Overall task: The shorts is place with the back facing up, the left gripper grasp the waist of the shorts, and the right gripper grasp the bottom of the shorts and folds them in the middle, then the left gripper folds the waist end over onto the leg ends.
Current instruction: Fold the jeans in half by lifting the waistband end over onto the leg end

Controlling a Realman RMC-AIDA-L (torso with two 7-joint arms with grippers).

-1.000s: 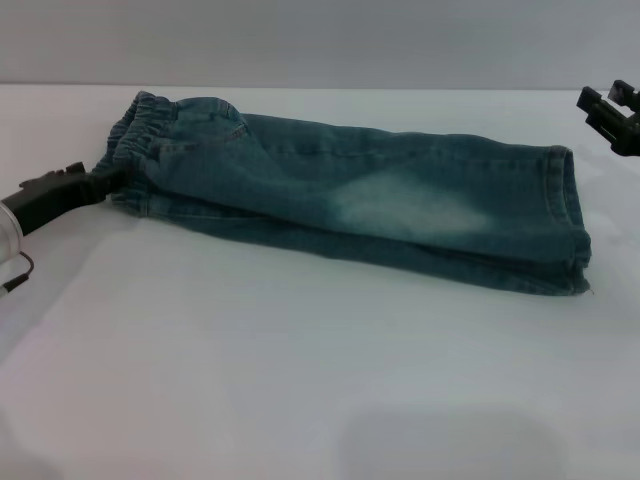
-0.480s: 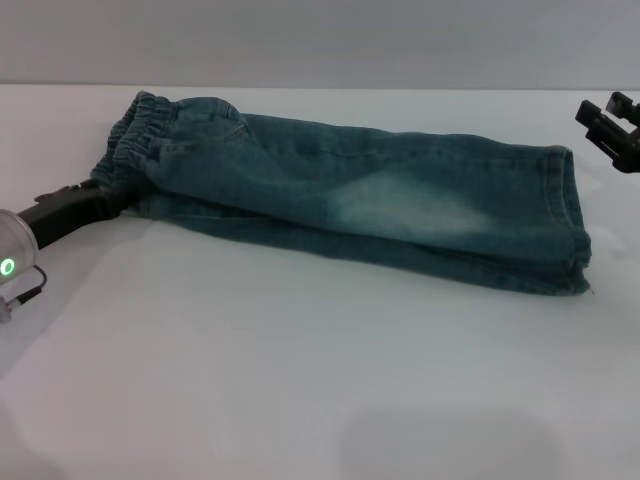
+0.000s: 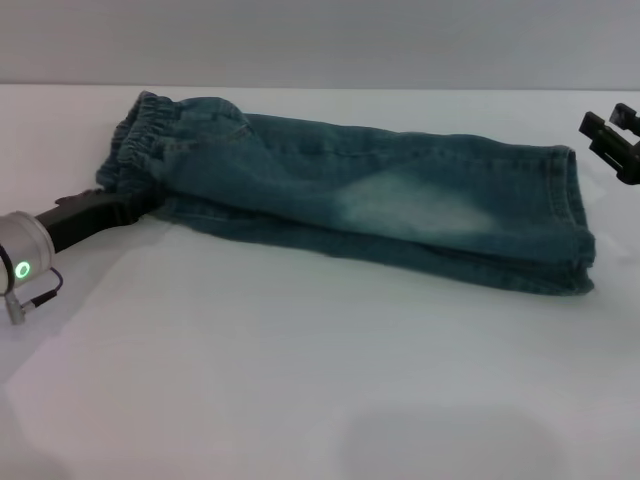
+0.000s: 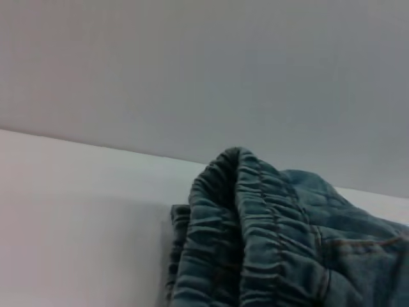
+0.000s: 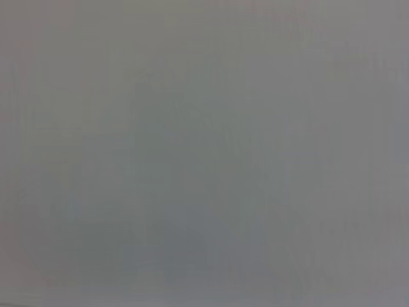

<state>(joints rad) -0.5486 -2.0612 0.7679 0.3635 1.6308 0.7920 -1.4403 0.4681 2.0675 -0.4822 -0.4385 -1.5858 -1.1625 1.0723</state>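
Note:
Blue denim shorts (image 3: 380, 200) lie folded lengthwise across the white table (image 3: 300, 370), with the elastic waist (image 3: 140, 135) at the left and the leg ends (image 3: 575, 215) at the right. My left gripper (image 3: 124, 204) reaches in low from the left. It is open at the near corner of the waist, its tips tucked into the fabric. The left wrist view shows the gathered waist (image 4: 243, 243) bunched up close. At the far right edge my right gripper (image 3: 607, 120) hangs open above the table, apart from the leg ends.
The table's far edge meets a grey wall (image 3: 320, 40) just behind the shorts. In the right wrist view there is only a plain grey surface.
My left gripper has slid toward me and to the right at the waist corner, and the shorts have shifted slightly right with it. The right gripper has drifted a little toward me.

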